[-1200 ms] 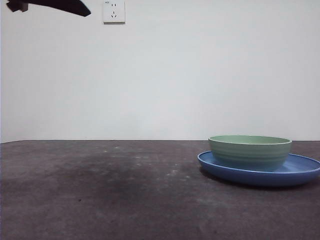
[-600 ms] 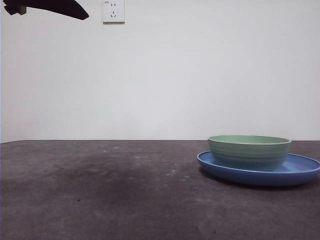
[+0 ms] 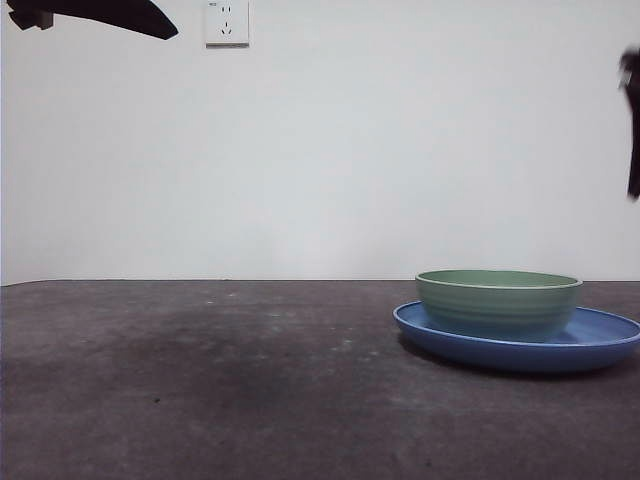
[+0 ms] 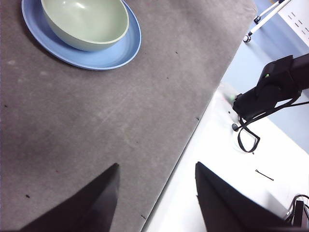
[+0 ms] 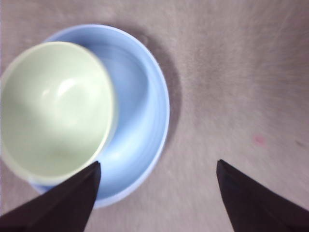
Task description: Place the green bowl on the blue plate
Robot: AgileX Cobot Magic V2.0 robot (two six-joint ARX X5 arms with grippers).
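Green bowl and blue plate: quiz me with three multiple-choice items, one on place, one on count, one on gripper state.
1. Where is the green bowl?
A. on the bare table
B. on the blue plate
C. in a gripper

2. How many bowls are in view?
A. one
B. two
C. three

3. How is the right gripper?
A. shut on the bowl
B. shut on the plate
C. open, holding nothing

Answers: B, the bowl sits off-centre inside the plate's rim; A, only one shows in every view; C, its jaws stand wide apart above the dishes.
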